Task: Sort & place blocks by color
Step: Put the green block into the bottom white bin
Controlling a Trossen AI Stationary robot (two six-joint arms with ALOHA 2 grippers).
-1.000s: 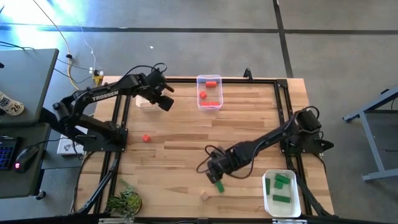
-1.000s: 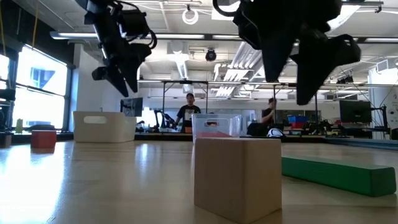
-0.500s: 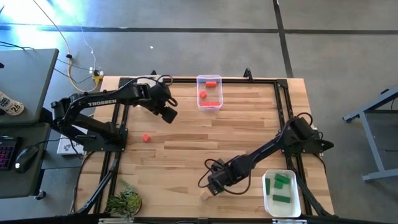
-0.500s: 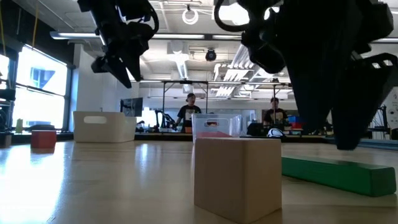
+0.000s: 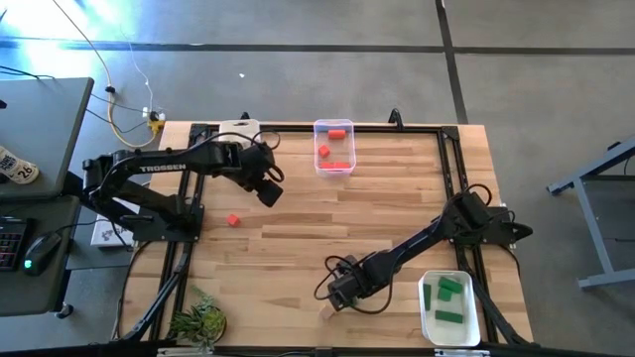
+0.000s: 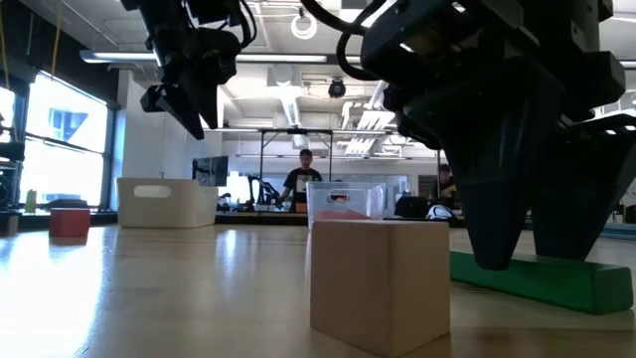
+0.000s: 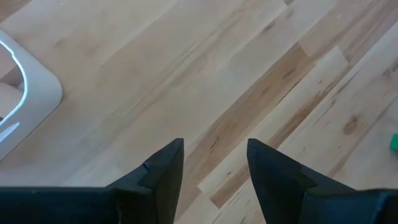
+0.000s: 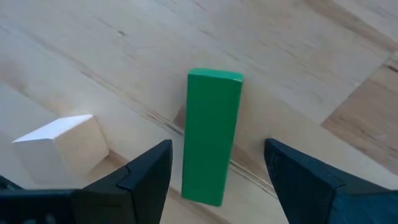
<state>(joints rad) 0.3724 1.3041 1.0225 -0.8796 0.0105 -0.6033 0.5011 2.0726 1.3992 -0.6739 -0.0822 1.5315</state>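
Note:
My right gripper [image 5: 340, 294] is low near the table's near edge, open. Its fingers stand on either side of a green bar [image 8: 211, 134] that lies flat on the table, and they do not touch it. A pale wood cube [image 8: 62, 149] sits just beside them, large in the low view [image 6: 378, 283]. My left gripper [image 5: 268, 190] hangs open above bare table on the far left [image 7: 214, 165]. A red cube [image 5: 232, 220] rests on the table to its near side.
A clear bin [image 5: 334, 147] with red blocks stands at the far edge. A white bin [image 5: 238, 129] sits at the far left, partly under the left arm. Another white bin [image 5: 446, 307] holding green blocks is at the near right. A small plant [image 5: 198, 319] marks the near-left corner.
My right gripper has moved toward the near edge and come down over the green bar, now straddling it. My left gripper has swung away from the far-left white bin toward the near edge and slightly right, staying high.

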